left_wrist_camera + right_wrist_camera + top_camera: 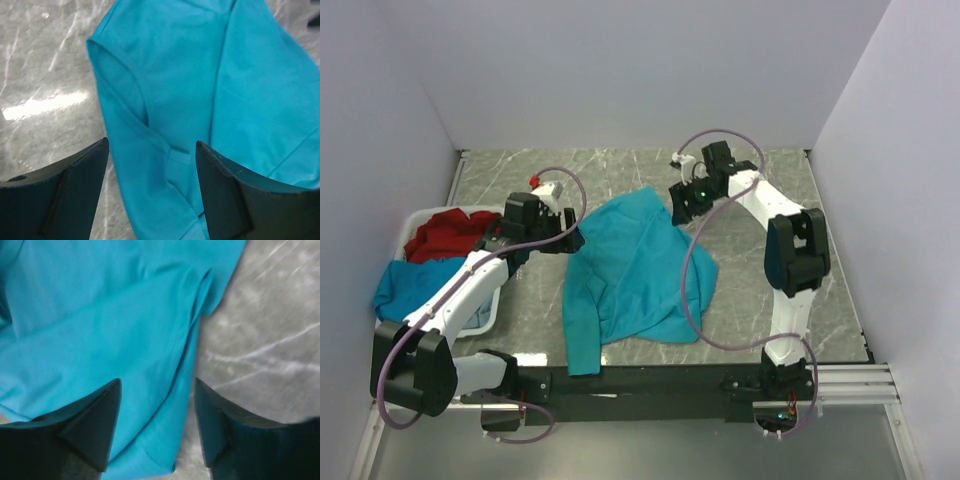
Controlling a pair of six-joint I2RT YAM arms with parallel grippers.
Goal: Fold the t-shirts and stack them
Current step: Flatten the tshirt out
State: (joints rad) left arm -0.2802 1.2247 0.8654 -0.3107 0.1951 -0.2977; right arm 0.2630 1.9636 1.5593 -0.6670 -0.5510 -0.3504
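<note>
Grey marbled table [729,212], walled in white on three sides, carrying all that follows.

Teal t-shirt [635,265], unfolded and rumpled, lying flat at mid-table between the two arms; one long part reaching toward the near edge, a wider part bunched to the right. Seen from the left wrist as a sleeve opening with a stitched hem [125,65]; seen from the right wrist as a creased edge [100,340] beside bare table.

Left arm [460,290], reaching from the near-left corner over the basket toward the shirt's left edge. Right arm [790,250], bent back from the near-right corner toward the shirt's far right corner.

White basket [488,305], at the table's left side, partly under the left arm.

Red t-shirt [445,232], heaped in the far part of the basket.

Blue t-shirt [405,285], draped over the basket's near-left rim.

Left gripper [570,238] [151,145], poised well above the teal cloth, fingers [75,190] spread wide, gripping nothing.

Right gripper [682,205] [157,382], poised over the shirt's edge, fingers [90,430] likewise well apart, cloth below the gap, nothing clamped.
</note>
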